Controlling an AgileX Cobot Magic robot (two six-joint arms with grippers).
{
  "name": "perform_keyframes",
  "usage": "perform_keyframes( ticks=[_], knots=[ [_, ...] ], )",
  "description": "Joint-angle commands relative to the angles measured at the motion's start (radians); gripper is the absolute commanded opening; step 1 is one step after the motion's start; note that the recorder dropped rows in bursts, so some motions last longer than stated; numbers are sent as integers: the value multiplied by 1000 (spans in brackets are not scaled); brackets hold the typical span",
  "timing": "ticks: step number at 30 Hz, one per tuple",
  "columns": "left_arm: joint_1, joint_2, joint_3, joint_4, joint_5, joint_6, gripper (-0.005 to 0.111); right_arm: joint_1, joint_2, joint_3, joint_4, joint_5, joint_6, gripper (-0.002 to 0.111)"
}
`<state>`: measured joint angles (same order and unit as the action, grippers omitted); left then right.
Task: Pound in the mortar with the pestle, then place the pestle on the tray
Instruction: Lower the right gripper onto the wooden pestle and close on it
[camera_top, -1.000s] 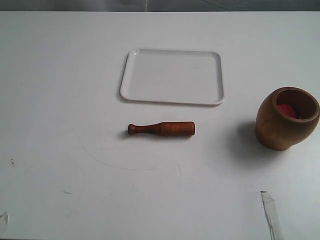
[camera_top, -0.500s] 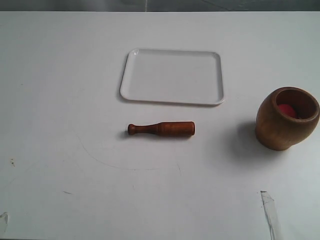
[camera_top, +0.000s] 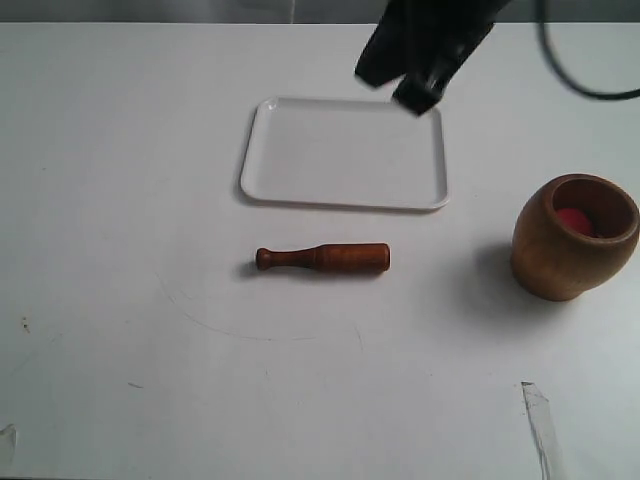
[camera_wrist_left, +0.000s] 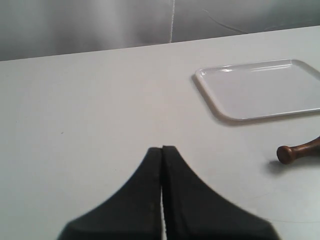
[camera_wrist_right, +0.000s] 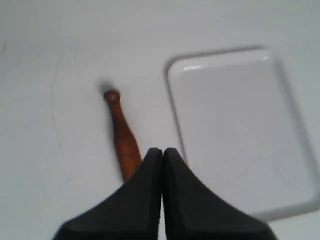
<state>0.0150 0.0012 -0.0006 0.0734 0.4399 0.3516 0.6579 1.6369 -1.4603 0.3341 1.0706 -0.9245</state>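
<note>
The reddish-brown pestle (camera_top: 322, 258) lies flat on the white table, knob end to the left, just in front of the white tray (camera_top: 345, 153). At the right stands the wooden mortar (camera_top: 575, 236), a red object (camera_top: 573, 221) inside it. My right gripper (camera_top: 405, 88) hangs above the tray's far right corner, shut and empty. Its wrist view shows the pestle (camera_wrist_right: 121, 134) and the tray (camera_wrist_right: 235, 130) beyond the shut gripper (camera_wrist_right: 162, 150). My left gripper (camera_wrist_left: 162, 148) is shut and empty, with the tray (camera_wrist_left: 265, 89) and the pestle's knob (camera_wrist_left: 286, 153) off to one side.
Strips of clear tape (camera_top: 538, 420) stick to the table near its front right edge. Faint curved scratches (camera_top: 260, 335) mark the surface in front of the pestle. A black cable (camera_top: 575, 75) hangs at the back right.
The right arm has come into the exterior view from the top, above the tray's far right corner. Pestle, tray and mortar have not moved.
</note>
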Motion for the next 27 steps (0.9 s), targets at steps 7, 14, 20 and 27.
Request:
perform_keyframes(
  ticks=[7, 14, 20, 27],
  knots=[
    [-8, -1, 1, -7, -3, -8, 0, 192, 352, -25, -177, 28, -10, 0],
    [-8, -1, 1, -7, -3, -8, 0, 227, 394, -25, -160, -80, -10, 22],
    [-8, -1, 1, -7, -3, -8, 0, 230, 447, -25, -68, -211, -15, 60],
    [-8, -1, 1, -7, -3, -8, 0, 230, 520, -25, -74, -221, -15, 56]
  ],
)
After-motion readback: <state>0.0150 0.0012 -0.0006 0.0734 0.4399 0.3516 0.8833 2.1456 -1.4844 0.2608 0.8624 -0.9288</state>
